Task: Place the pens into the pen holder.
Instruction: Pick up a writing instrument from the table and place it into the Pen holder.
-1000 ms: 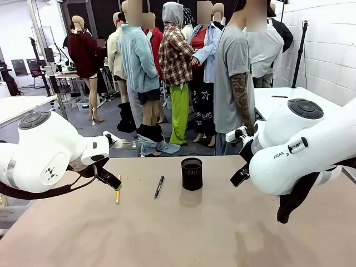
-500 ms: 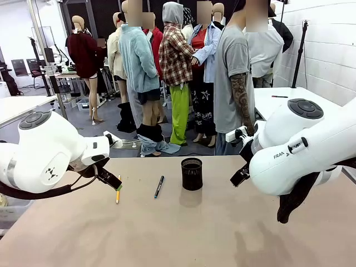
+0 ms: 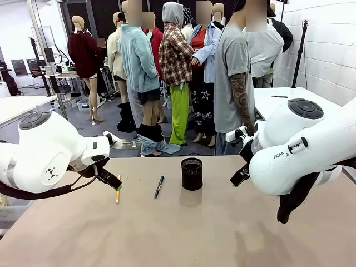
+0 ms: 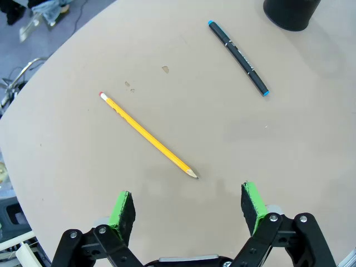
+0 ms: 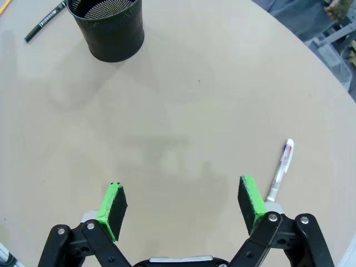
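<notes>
A yellow pencil lies flat on the tan table just beyond my left gripper, which hovers open and empty above it. Farther off lies a black pen with blue ends, and beyond that the black mesh pen holder. In the front view the pencil, the black pen and the upright pen holder stand in a row from left to middle. My right gripper is open and empty over bare table. A whitish pen lies beside its right finger, and the pen holder stands farther off.
A person in a grey T-shirt stands at the table's far edge, hands off the table. The rounded table edge runs close behind the pencil. A second table stands at the back right.
</notes>
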{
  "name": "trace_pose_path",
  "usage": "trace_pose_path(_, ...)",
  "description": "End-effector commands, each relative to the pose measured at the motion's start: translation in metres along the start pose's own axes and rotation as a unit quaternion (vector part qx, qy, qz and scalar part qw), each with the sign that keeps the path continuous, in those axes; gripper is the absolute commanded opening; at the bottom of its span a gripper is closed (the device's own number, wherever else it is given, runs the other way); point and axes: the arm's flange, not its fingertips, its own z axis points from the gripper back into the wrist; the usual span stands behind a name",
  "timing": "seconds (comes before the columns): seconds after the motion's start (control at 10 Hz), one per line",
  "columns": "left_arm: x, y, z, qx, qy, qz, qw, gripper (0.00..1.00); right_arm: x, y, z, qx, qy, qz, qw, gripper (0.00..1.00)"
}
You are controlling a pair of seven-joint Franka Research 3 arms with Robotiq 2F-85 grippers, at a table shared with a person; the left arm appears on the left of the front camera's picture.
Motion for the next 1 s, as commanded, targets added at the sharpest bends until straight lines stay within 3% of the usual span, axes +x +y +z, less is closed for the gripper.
trace_pose_path(0.0,0.0,0.0,0.0,0.0,0.0,0.0,1.0,1.0,0.005,-0.008,0.015,-0.015,-0.024,0.01,1.0,1.0)
trace_pose_path(0.3,0.008,0.062,0.1,0.076,-0.104,-0.015,0.992,1.0,-0.003,-0.067,0.11,-0.113,-0.101,-0.013,0.988,1.0)
trace_pose_path(0.6,-0.073,0.122,0.21,0.18,-0.116,0.036,0.976,1.0,-0.104,-0.127,0.205,-0.249,-0.12,-0.163,0.947,1.0)
trace_pose_path(0.7,-0.11,0.136,0.23,0.193,-0.124,0.087,0.969,1.0,-0.141,-0.134,0.222,-0.272,-0.116,-0.21,0.932,1.0)
trace_pose_path(0.9,-0.172,0.15,0.226,0.215,-0.088,0.178,0.956,1.0,-0.192,-0.133,0.23,-0.28,-0.128,-0.269,0.913,1.0)
